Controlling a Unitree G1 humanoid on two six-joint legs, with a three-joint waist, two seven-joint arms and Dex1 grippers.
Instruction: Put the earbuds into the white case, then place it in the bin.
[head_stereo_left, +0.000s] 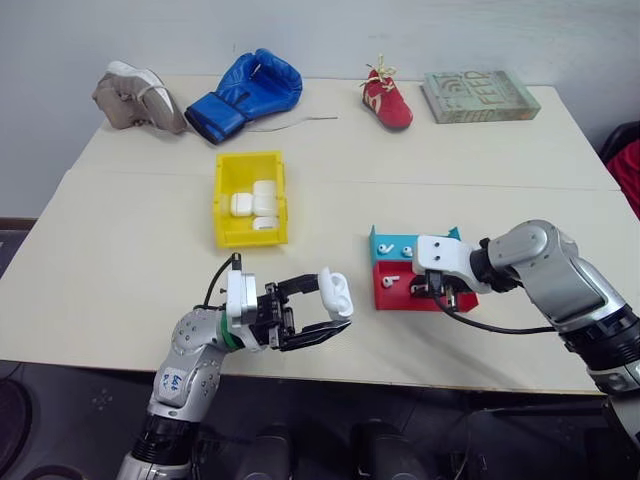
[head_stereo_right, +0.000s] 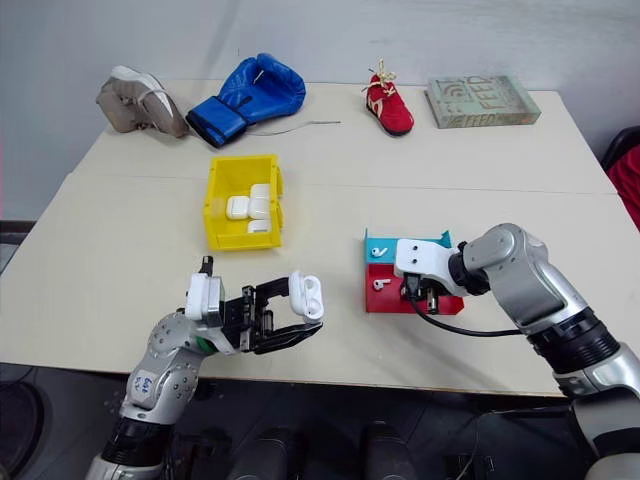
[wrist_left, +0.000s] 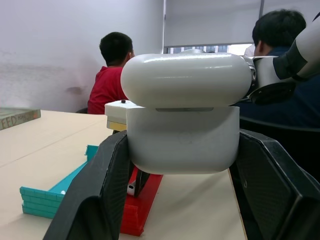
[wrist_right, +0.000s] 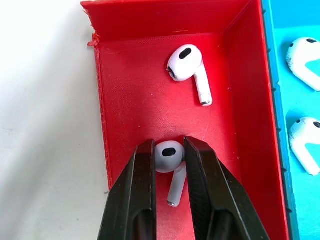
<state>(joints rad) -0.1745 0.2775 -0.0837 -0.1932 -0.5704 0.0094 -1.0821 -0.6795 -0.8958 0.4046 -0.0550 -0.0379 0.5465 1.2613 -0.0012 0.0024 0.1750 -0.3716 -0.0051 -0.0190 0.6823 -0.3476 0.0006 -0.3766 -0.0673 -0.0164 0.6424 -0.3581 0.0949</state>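
Observation:
My left gripper (head_stereo_left: 334, 312) is shut on the white case (head_stereo_left: 336, 292), held above the table's front edge with its lid tipped up. The left wrist view shows the case (wrist_left: 184, 130) clamped between both black fingers (wrist_left: 95, 200). My right gripper (wrist_right: 169, 150) reaches down into the red tray (wrist_right: 125, 100), its two fingers closed against an earbud (wrist_right: 169, 156). A second earbud (wrist_right: 186, 65) lies loose in the same tray. Two more earbuds (wrist_right: 304, 55) rest in the teal tray (head_stereo_left: 385, 243) beside it. The yellow bin (head_stereo_left: 250, 160) stands farther back on the left, holding several white cases (head_stereo_left: 256, 205).
Along the table's far edge lie a beige shoe (head_stereo_left: 135, 97), a blue boxing glove (head_stereo_left: 248, 92), a small red shoe (head_stereo_left: 387, 98) and a book (head_stereo_left: 480, 96). Two seated people (wrist_left: 112, 70) show beyond the table in the left wrist view.

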